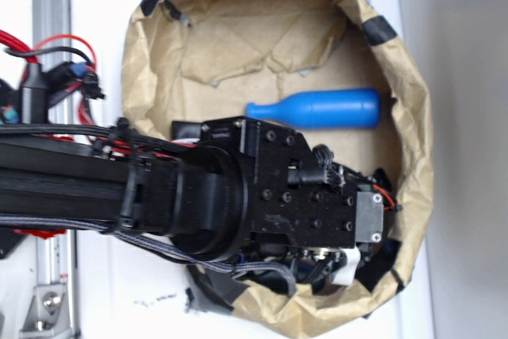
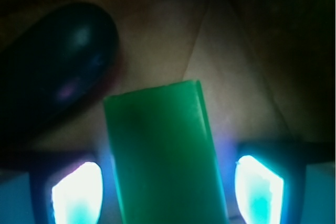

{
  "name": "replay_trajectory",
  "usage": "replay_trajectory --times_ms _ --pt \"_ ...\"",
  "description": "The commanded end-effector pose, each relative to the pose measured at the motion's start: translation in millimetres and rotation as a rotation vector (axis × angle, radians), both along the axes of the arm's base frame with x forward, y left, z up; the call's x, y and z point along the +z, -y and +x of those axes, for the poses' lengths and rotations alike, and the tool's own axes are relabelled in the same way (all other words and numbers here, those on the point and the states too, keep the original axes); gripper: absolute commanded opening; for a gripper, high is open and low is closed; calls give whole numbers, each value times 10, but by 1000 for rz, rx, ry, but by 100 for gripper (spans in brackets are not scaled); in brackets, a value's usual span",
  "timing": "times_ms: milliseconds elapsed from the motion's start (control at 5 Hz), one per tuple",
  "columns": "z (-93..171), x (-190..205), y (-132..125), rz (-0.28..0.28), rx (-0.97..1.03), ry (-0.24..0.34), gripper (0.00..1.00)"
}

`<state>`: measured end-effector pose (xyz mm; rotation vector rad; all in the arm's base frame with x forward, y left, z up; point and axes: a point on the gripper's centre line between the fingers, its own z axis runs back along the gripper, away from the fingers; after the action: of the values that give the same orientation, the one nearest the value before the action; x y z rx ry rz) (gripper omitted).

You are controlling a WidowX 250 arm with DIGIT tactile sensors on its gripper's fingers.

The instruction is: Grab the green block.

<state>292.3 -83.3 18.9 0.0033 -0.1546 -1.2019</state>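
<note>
Brown paper nest fills the exterior view; arm w/ gripper reaches in from 9 o'clock. Blue bottle lies at 12 of the wrist. Wrist cam: dark oblong obj at 10 o'clock. Green block sits btwn fingers, jaws wide, gaps both sides.

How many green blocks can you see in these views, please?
1. The green block shows only in the wrist view, between the claw fingers, beside a dark oblong. The arm may hide others in the exterior view.
</note>
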Motion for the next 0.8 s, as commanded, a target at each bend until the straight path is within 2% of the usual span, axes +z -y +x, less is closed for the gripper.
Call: replay_trajectory --times_ms 0,200,400,600 --pt "3 170 47 8 103 71 0" --pt "29 409 -44 10 200 111 0" --pt "54 546 -109 13 252 124 0" --pt "15 789 -256 13 410 141 0"
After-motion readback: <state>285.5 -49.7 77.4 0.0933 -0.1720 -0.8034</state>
